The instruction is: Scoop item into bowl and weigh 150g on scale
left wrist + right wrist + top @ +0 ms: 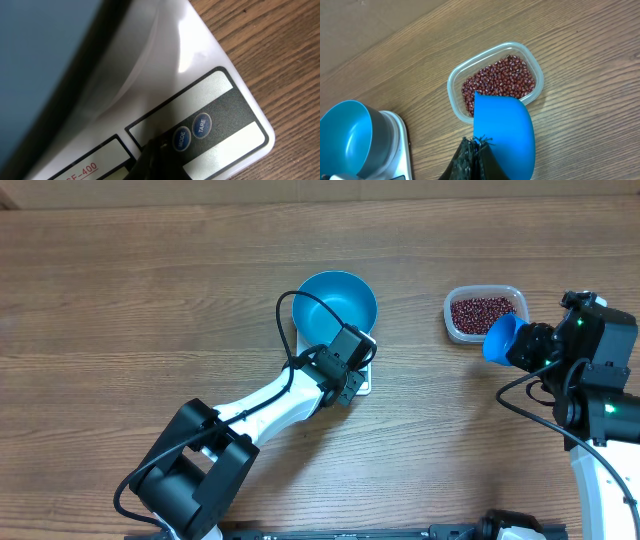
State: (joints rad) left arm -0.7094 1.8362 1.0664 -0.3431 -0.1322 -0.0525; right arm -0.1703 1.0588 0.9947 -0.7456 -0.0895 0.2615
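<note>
The deep blue bowl (pixel 337 302) stands on the white scale (pixel 364 383) at mid-table, and its inside looks bare. My left gripper (pixel 347 392) is shut, and its dark tip (pixel 155 150) rests on the scale's (pixel 165 65) label strip right beside the MODE button (pixel 181 138). My right gripper (pixel 479 142) is shut on the handle of a small blue scoop (pixel 504 127), which hangs just in front of the clear container (pixel 454 82) of red-brown beans (pixel 497 82). Only the scoop's outer side shows in the right wrist view.
A TARE button (pixel 201 125) sits right of MODE. In the overhead view, the bean container (pixel 452 322) lies to the right of the bowl, with the scoop (pixel 500 337) at its near right corner. Bare wooden tabletop (pixel 150 300) surrounds everything.
</note>
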